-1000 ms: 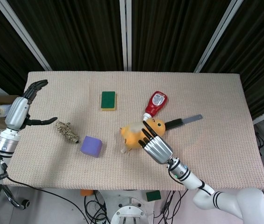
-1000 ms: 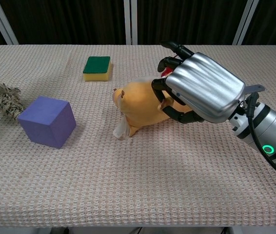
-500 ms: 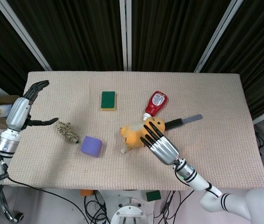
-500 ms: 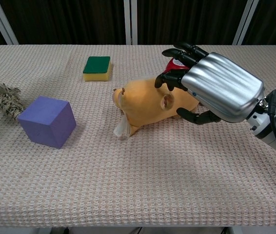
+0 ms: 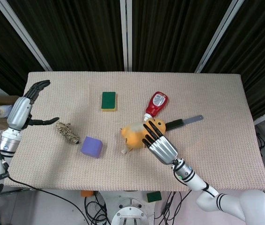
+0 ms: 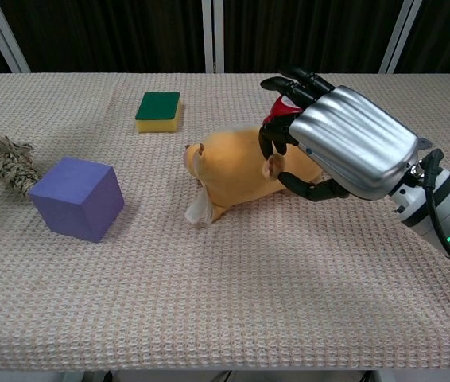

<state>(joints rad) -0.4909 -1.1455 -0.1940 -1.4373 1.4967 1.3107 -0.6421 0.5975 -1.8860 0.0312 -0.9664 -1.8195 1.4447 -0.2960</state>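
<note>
Chest view: a yellow plush toy point(image 6: 237, 171) is seen lying mid-table, judged soft, light and easily squashed, best taken around its plump body. It is spanned by the right hand point(image 6: 344, 143), fingers spread, not yet clasped. Behind lies a ketchup bottle point(image 5: 156, 105). The left hand point(image 5: 27, 105) is held unclenched, empty, at the table's edge.

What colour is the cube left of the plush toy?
Purple. The cube shows best in the chest view, sitting apart from the plush toy.
</note>
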